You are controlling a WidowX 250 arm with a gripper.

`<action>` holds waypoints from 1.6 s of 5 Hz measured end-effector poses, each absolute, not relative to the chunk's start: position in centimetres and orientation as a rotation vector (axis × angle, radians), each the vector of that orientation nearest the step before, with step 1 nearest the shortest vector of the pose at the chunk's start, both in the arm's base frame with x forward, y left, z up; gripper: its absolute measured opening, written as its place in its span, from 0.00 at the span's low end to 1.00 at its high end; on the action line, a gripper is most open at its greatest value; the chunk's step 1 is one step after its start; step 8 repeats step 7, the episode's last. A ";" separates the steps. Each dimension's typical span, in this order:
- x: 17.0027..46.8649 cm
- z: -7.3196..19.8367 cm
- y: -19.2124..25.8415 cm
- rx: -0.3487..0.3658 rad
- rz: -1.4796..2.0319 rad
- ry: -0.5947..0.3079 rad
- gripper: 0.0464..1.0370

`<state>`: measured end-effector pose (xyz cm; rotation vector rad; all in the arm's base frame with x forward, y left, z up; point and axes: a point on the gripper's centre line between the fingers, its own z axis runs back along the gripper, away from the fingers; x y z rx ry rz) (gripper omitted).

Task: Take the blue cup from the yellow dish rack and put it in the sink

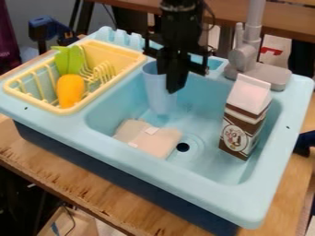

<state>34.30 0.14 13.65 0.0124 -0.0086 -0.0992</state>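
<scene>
"Where was the black robot hand (175, 87) seen?"

"It was seen low over the far part of the light-blue plastic sink (258, 190), overlapping the right edge of the tall, pale-blue plastic cup (160, 97). Whether it was released, clenched or closed on the cup could not be told, nor could contact be confirmed."

"And the cup?"

"It was seen roughly upright in the far left part of the basin, beyond the soft-looking beige piece (155, 139). By its tall, narrow shape, it was judged easily tipped if its rim were knocked or pushed sideways."

"Could anything else be upset?"

"The brown-and-white carton (242, 120) was seen upright at the right. If the cup were swept that way, the carton could be struck and toppled, its tall form being poorly suited to a side blow."

"And the left?"

"There the yellow plastic rack (75, 110) was seen, with the orange-and-green toy carrot (71, 90) inside. If clearance were misjudged, the rack's raised edge could be caught."
</scene>
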 end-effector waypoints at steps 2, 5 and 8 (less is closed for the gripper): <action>34.8 12.0 0.2 0.016 -0.090 0.014 0.08; 34.6 13.8 0.2 0.014 -0.062 0.002 0.87; 31.5 22.0 1.0 0.055 -0.008 -0.139 0.97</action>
